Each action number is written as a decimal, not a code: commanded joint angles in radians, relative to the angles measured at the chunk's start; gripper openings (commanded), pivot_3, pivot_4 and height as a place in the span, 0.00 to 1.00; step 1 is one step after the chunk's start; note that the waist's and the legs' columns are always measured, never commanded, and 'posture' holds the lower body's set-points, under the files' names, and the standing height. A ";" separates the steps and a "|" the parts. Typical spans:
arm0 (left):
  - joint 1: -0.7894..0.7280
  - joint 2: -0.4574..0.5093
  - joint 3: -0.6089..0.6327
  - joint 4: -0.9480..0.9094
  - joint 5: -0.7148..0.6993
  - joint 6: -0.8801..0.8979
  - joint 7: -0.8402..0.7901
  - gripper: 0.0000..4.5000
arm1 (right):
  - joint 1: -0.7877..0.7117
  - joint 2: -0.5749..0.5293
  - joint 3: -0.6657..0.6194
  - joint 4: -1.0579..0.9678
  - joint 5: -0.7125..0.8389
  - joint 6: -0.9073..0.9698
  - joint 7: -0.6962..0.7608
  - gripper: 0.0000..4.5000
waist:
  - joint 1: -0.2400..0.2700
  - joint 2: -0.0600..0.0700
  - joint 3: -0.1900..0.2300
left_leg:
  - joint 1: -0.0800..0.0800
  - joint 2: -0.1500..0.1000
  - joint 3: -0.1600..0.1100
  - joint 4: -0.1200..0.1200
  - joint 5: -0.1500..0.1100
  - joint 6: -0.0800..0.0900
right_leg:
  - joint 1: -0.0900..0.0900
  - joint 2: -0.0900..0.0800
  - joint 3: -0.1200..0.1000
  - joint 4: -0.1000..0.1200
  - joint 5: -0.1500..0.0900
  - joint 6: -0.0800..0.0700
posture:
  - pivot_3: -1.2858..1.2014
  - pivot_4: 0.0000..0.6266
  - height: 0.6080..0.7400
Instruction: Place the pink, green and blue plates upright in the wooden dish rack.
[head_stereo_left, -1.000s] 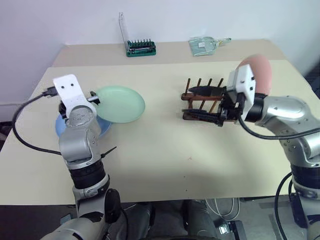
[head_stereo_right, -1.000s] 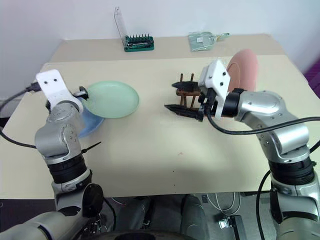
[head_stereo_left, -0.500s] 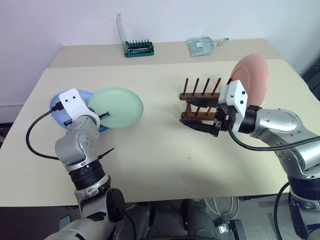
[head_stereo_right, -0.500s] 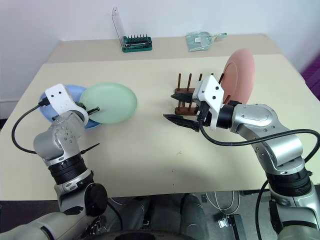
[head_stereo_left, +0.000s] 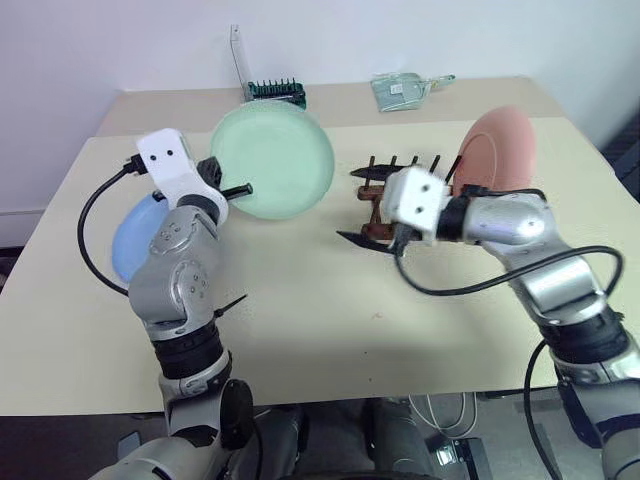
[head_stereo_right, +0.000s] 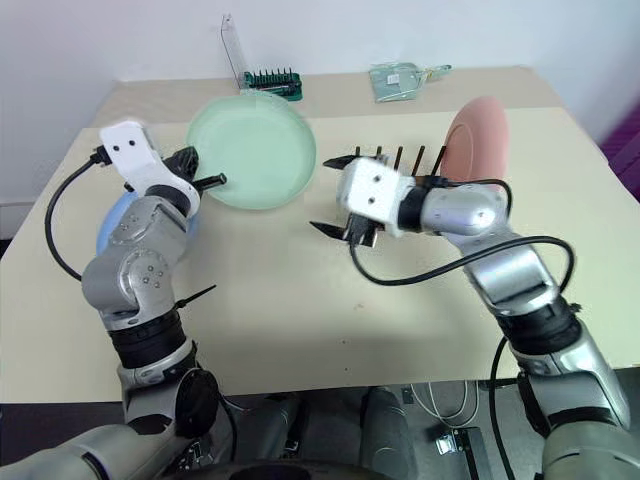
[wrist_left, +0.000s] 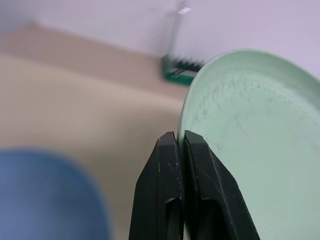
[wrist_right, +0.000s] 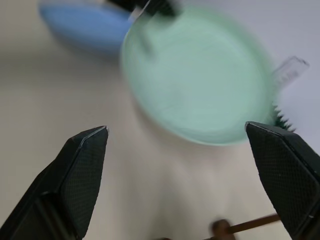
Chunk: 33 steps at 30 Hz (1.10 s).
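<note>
Green plate (head_stereo_left: 272, 158) now lifted, tilted.

Green plate (head_stereo_right: 252, 152), upper centre-left, tilted, clamped at its rim by left gripper (head_stereo_right: 200, 181). Blue plate (head_stereo_right: 118, 222) flat at left. Pink plate (head_stereo_right: 474, 140) upright in rack (head_stereo_right: 395, 162), right of centre. Right gripper (head_stereo_right: 334, 194) spread wide, centre.

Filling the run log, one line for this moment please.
left gripper: shut on green plate, lifted | right gripper: open, empty | pink plate: upright in wooden dish rack | blue plate: on table
</note>
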 joint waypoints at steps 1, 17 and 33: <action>-0.029 -0.016 -0.053 -0.072 -0.034 -0.016 -0.006 0.00 | -0.053 0.028 0.056 0.092 -0.172 -0.178 -0.040 0.99 | 0.001 0.000 0.000 | 0.000 0.000 0.000 0.000 0.000 0.000 | 0.000 0.000 0.000 0.000 0.000 0.000 | 0.52 0.24 0.99; -0.036 -0.024 -0.087 -0.084 -0.102 -0.001 -0.002 0.14 | -0.090 0.088 0.045 0.252 -0.410 -0.400 -0.118 0.00 | -0.006 0.000 0.000 | 0.000 0.000 -0.001 -0.001 0.000 0.000 | 0.000 0.000 0.000 0.000 0.000 0.000 | 0.52 0.24 0.99; -0.075 0.299 -0.042 0.138 -0.076 -0.270 -0.110 0.76 | 0.013 0.152 -0.398 -0.039 0.173 0.145 -0.080 0.00 | -0.025 0.000 0.000 | 0.000 0.000 -0.001 -0.003 0.001 -0.001 | 0.000 0.001 0.000 -0.001 0.000 0.000 | 0.52 0.24 0.99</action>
